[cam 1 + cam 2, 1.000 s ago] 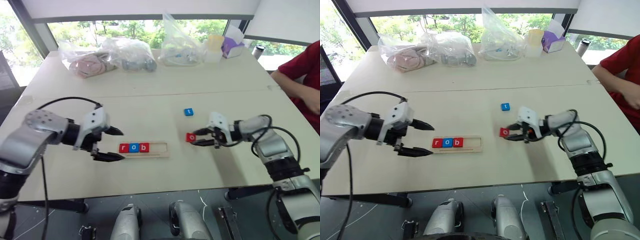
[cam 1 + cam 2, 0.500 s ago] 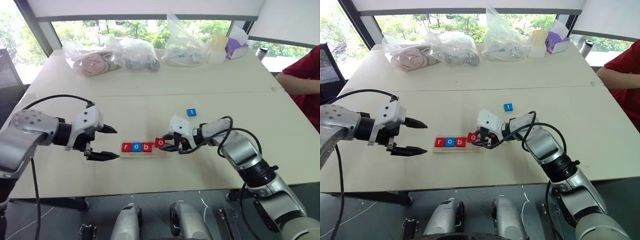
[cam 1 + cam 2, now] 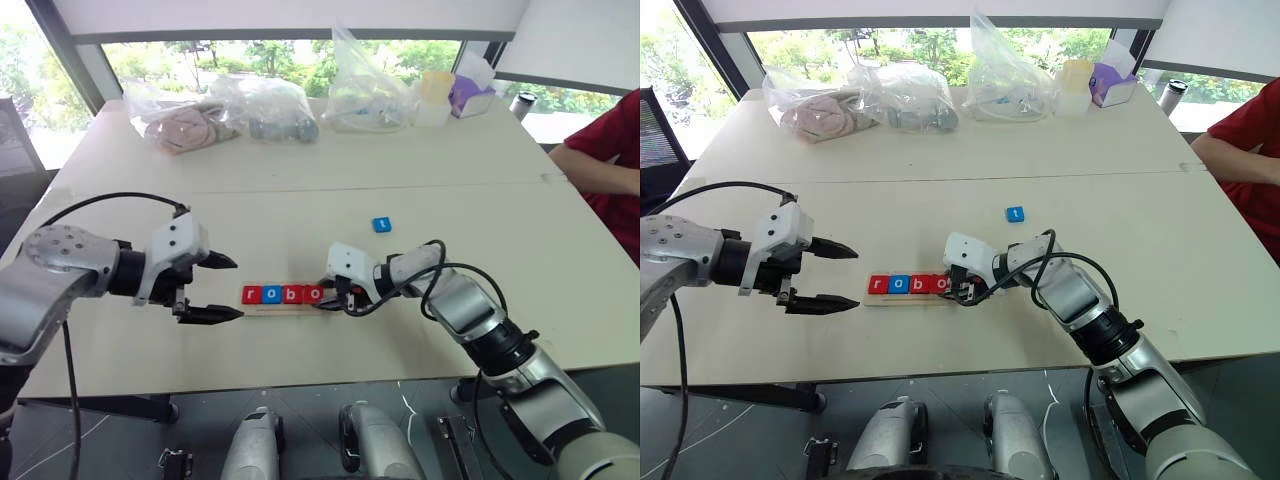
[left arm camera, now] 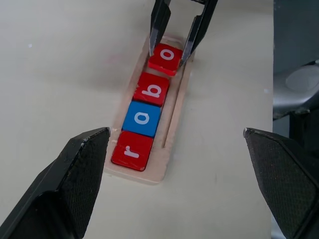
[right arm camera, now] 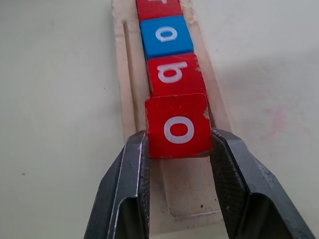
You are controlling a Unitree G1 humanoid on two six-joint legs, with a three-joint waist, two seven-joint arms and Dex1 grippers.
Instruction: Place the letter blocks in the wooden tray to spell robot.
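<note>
Red r [image 4: 132, 151], blue o [image 4: 142, 118], red b [image 4: 154, 89], red o [image 5: 177, 126], blue t [image 3: 380, 225].

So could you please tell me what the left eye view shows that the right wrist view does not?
The left eye view alone takes in the loose blue t block lying on the table beyond the tray, the open left gripper beside the tray's r end, and the plastic bags at the far edge. The right wrist view alone shows close up the right gripper's fingers pinching the red o block by its sides. Both show the wooden tray and the blocks lined up in it.
</note>
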